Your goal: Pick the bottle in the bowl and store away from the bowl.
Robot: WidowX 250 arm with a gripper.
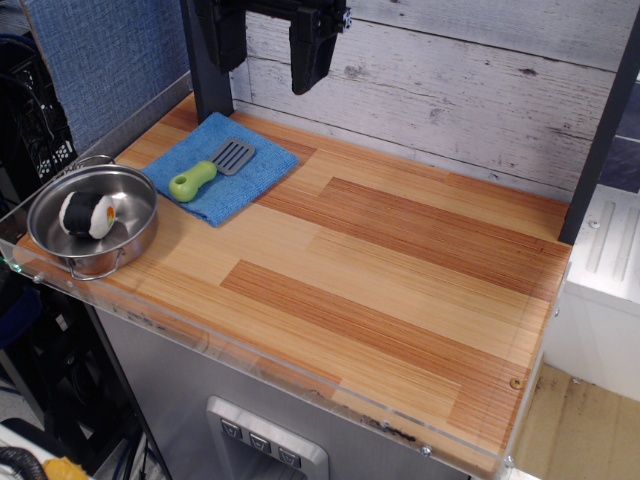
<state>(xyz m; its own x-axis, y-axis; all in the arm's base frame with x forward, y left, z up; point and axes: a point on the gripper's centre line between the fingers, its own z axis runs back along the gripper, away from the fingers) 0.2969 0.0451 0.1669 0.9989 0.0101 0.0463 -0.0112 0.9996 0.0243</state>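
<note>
While black gripper hangs high, empty, opening unclear, black-wrapped plush sushi bottle sits in shiny steel bowl far down-left; between them green-handled spatula on blue cloth

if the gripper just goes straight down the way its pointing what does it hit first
Likely the bare wooden tabletop near the back wall, right of the blue cloth. The gripper hangs high, so depth is uncertain. It would miss the bowl.

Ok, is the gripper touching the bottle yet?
Apart. The only view shows the gripper hanging high by the back wall, with the blue cloth and spatula between it and the bottle lying in the bowl.
</note>
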